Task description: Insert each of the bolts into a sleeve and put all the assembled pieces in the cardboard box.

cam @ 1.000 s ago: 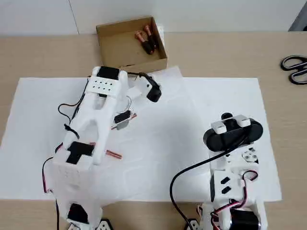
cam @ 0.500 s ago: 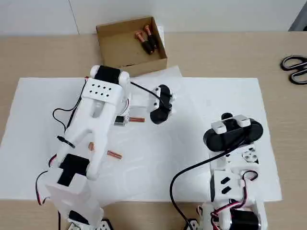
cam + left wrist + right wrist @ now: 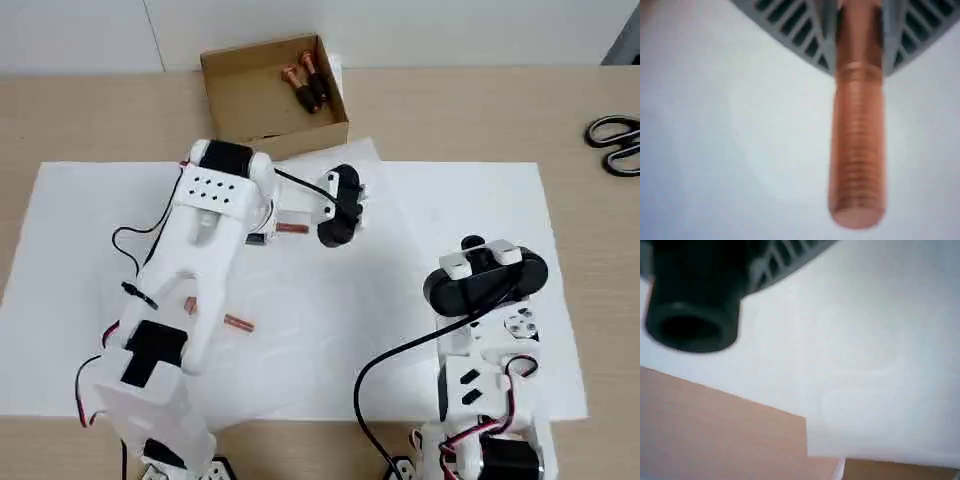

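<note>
Left end effector [image 3: 270, 232], seen from the high view, is closed on a copper bolt [image 3: 292, 228], whose free end sticks out sideways over the white paper sheet [image 3: 430, 200]. It sits near the front wall of the cardboard box [image 3: 232, 92], clear of it. The box stands at the far edge of the paper on the tabletop [image 3: 480, 110] and holds two assembled pieces [image 3: 306, 84] lying side by side against its right wall. One loose bolt lies on the paper under the left arm, which hides its middle. The right arm [image 3: 487, 345] is folded back at the near right edge of the paper, well apart from the left. Scissors [image 3: 615, 140] lie at the far right of the tabletop.

From the left wrist view, the grey ribbed jaws press on both sides of the bolt's upper part. Its threaded shank extends out beyond them, with plain white paper behind it.

From the right wrist view, the right end effector [image 3: 702, 267] grips a black sleeve [image 3: 690, 315], whose hollow open end faces the camera. One ribbed grey finger [image 3: 785, 255] shows beside it. Below are the paper and its edge, with bare tabletop beyond.
</note>
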Tool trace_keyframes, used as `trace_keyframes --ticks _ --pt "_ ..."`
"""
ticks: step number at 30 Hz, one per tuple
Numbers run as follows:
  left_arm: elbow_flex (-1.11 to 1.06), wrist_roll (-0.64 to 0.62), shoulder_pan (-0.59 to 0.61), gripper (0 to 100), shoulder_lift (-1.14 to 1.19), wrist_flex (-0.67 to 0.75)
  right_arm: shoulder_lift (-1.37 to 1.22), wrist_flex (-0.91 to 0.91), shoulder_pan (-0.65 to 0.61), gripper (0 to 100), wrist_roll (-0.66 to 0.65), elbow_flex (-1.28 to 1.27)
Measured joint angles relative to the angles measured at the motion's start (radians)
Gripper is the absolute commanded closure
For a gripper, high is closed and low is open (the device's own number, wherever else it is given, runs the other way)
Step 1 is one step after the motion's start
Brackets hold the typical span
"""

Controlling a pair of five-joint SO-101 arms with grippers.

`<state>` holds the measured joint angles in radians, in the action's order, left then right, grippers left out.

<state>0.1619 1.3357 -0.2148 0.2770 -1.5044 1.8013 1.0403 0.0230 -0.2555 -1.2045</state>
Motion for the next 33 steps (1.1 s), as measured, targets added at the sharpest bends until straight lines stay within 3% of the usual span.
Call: trace_keyframes --ticks 10,17,33 --pt "-0.002 0.000 -0.061 99 0.120 0.018 0.000 0.000 0.000 99.4 0.000 0.000" --pt "-0.002 0.000 -0.061 90 0.120 0.023 0.000 0.000 0.000 99.4 0.000 0.000" --pt "-0.003 -0.005 -0.077 90 0.120 0.023 0.000 0.000 0.000 99.4 0.000 0.000"
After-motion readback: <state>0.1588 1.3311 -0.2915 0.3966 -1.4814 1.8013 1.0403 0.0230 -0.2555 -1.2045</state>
